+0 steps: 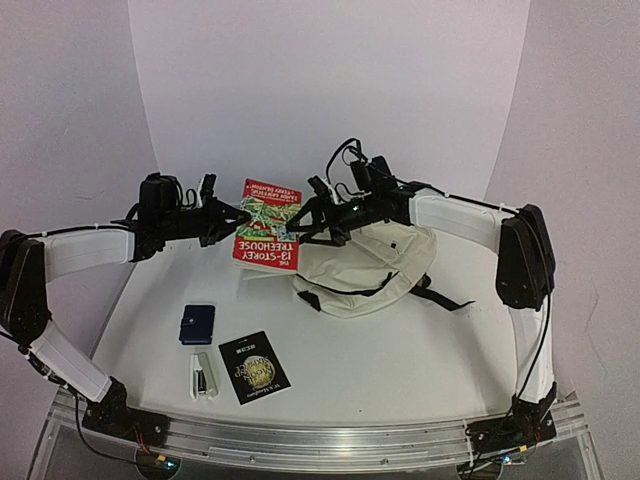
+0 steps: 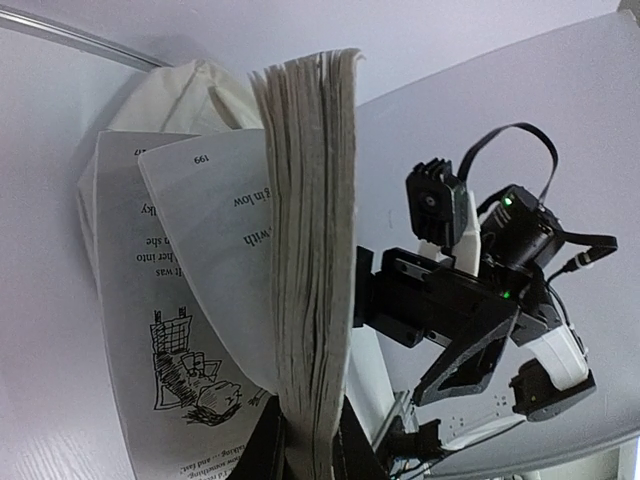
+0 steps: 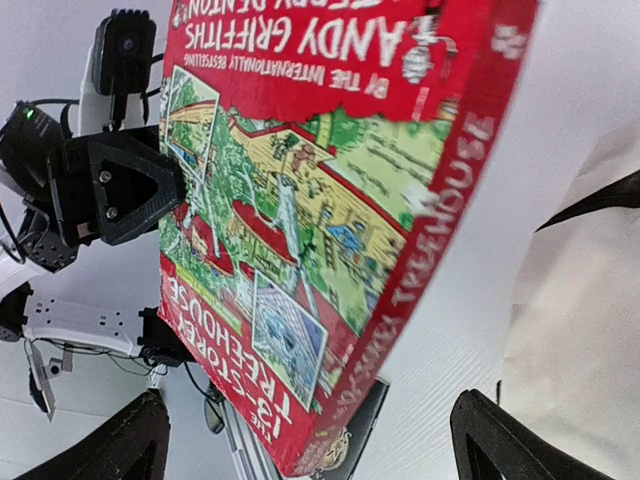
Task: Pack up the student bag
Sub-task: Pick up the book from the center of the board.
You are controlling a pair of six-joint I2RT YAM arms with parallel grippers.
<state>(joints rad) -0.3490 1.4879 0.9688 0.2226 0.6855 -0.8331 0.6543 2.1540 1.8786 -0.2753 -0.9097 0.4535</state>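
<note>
Twin machines: the left arm (image 1: 90, 250) and right arm (image 1: 455, 218) pair white shells with black joint housings. Just behind each hand sits a black triangular plate (image 3: 120, 190) studded with screws. A green light (image 3: 27, 113) glows further back, and a black cable (image 2: 515, 130) loops over the wrist beside a black camera block (image 3: 125, 50).

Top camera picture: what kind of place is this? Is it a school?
Probably a robot test lab, not a school. The left arm and right arm are bolted to a metal rail at a white table edge, plain white walls wrap round it, and the book and student bag look like props.
</note>
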